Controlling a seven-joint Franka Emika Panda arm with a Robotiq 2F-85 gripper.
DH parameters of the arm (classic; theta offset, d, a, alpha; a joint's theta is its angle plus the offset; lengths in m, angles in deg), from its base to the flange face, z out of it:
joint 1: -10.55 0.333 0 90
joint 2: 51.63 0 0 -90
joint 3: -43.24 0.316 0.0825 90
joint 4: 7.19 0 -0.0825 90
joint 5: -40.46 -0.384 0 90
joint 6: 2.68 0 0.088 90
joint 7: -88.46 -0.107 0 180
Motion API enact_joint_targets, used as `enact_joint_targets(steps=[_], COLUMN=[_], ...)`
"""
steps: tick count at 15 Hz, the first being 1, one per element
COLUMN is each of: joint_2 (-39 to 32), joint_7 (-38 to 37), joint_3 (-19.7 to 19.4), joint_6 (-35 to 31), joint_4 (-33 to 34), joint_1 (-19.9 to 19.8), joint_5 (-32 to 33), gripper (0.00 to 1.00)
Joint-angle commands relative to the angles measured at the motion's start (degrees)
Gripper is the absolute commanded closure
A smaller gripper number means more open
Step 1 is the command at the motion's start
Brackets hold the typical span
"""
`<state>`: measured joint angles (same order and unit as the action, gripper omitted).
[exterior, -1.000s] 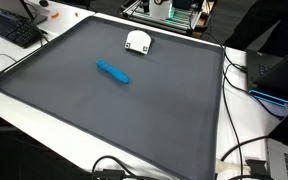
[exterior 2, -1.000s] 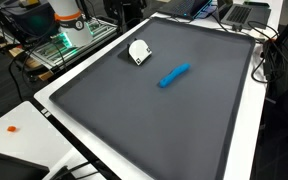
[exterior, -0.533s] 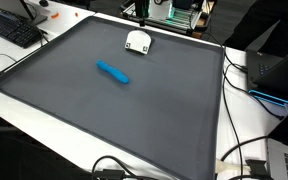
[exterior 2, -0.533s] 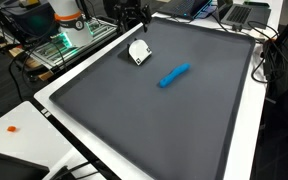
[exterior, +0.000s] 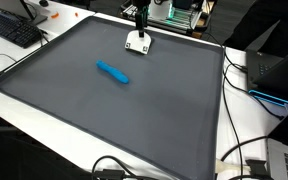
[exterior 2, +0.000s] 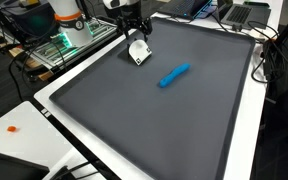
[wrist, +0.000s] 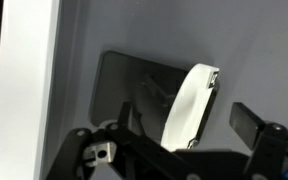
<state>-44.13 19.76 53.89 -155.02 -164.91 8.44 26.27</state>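
A small white object (exterior: 137, 42) (exterior 2: 139, 52) stands near the far edge of the dark grey mat (exterior: 134, 115) (exterior 2: 174, 120). My gripper (exterior: 141, 20) (exterior 2: 136, 24) hangs just above it, open. In the wrist view the white object (wrist: 189, 100) lies between the two dark fingers, and the gripper (wrist: 185, 120) touches nothing I can make out. A right fingertip (wrist: 246, 119) shows clear of the object's edge. A blue marker-like stick (exterior: 112, 72) (exterior 2: 174, 75) lies flat further in on the mat, well apart from the gripper.
A white border (exterior: 224, 120) frames the mat. A black keyboard (exterior: 14, 28) sits on one side and a laptop (exterior: 279, 70) with cables on the opposite side. Green-lit electronics (exterior 2: 69, 35) stand beyond the mat's edge. A small orange piece (exterior 2: 12, 128) lies on the white table.
The arm has come into both exterior views and dropped toward the white object. The jaws have stayed open. The white object and the blue stick have not moved.
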Motion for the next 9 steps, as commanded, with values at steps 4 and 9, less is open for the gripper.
enact_joint_targets(steps=[4,9], joint_2=[-3.78,-5.47], joint_7=[-5.73,-10.25], joint_3=[-1.38,-2.21], joint_6=[-6.8,-9.84], joint_4=[0.09,0.82], joint_1=[1.2,1.15], joint_5=[7.08,11.07], gripper=[0.0,0.0])
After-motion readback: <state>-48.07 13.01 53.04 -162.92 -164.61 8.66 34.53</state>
